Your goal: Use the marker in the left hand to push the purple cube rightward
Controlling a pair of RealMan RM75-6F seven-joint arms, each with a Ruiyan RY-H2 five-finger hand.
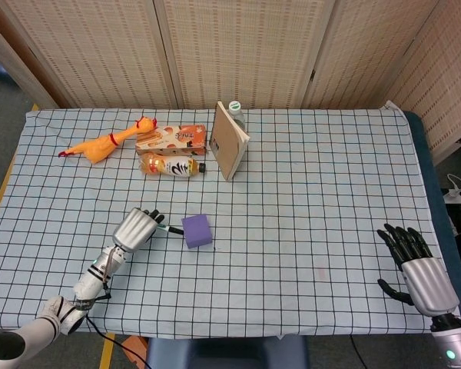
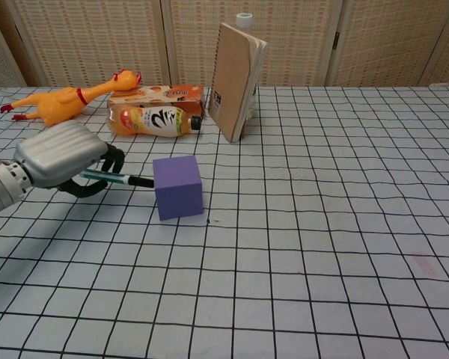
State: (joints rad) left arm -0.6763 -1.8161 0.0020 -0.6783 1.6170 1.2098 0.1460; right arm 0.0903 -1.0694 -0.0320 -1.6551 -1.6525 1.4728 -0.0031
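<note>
The purple cube (image 1: 197,230) (image 2: 178,186) sits on the checked cloth, left of the table's middle. My left hand (image 1: 136,228) (image 2: 62,161) is just left of it, fingers curled around a green marker (image 2: 118,179) with a black tip. The marker (image 1: 171,230) points right and its tip touches the cube's left face. My right hand (image 1: 416,266) hovers over the table's front right corner, fingers spread, holding nothing; the chest view does not show it.
At the back left lie a rubber chicken (image 1: 104,144) (image 2: 63,102), a snack box (image 1: 173,137) (image 2: 157,93) and an orange drink bottle (image 1: 171,165) (image 2: 153,120). A brown notebook (image 1: 228,141) (image 2: 236,71) leans upright against a water bottle (image 1: 235,112).
</note>
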